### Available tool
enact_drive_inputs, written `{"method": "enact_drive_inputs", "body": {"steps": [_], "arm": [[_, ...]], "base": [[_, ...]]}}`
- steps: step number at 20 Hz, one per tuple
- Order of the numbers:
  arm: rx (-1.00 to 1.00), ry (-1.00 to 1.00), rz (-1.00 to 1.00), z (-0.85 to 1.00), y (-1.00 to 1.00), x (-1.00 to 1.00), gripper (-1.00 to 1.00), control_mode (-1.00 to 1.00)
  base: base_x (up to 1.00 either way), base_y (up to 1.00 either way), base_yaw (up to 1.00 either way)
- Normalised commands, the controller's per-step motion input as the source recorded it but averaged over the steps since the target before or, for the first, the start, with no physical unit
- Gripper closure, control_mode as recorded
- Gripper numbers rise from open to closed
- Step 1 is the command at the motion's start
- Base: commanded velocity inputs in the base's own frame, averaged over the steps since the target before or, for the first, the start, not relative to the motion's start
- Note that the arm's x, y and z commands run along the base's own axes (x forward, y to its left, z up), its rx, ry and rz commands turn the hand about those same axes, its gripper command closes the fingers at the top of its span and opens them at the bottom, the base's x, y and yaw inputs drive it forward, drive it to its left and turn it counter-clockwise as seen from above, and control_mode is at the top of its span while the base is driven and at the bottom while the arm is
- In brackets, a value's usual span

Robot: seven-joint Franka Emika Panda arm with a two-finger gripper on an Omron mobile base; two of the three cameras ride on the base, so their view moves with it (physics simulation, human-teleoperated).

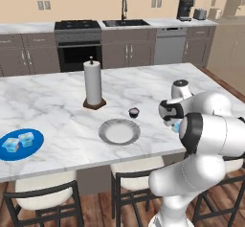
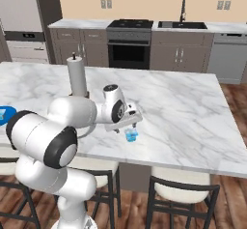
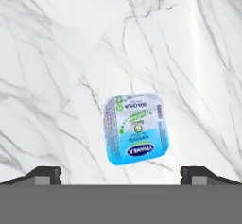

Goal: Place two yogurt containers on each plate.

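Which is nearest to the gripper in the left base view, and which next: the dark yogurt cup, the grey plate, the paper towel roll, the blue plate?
From the gripper:
1. Dark yogurt cup, just to its left on the counter.
2. Grey plate, further left, near the front edge.
3. Paper towel roll, left and further back.
4. Blue plate, far left, holding two pale blue cups.

The arm is built of glossy white, rounded shells — fat, tube-like segments that bulge at each bend. Dark charcoal rings and caps mark the joints, the largest a black disc on the elbow. A smaller white wrist with a grey cap carries the gripper, whose finger tips look dark and blocky, though detail there is faint.
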Motion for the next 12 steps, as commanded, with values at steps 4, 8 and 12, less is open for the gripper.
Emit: {"method": "enact_drive_inputs", "body": {"steps": [4,8,12], "arm": [[0.00,0.00,0.10,-0.08,-0.05,0.03,-1.00,-1.00],[0.00,0.00,0.09,-0.07,-0.07,0.15,-1.00,-1.00],[0.00,0.05,0.05,-0.04,-0.09,0.26,-1.00,-1.00]], "base": [[0.00,0.00,0.00],[0.00,0.00,0.00],[0.00,0.00,0.00]]}}
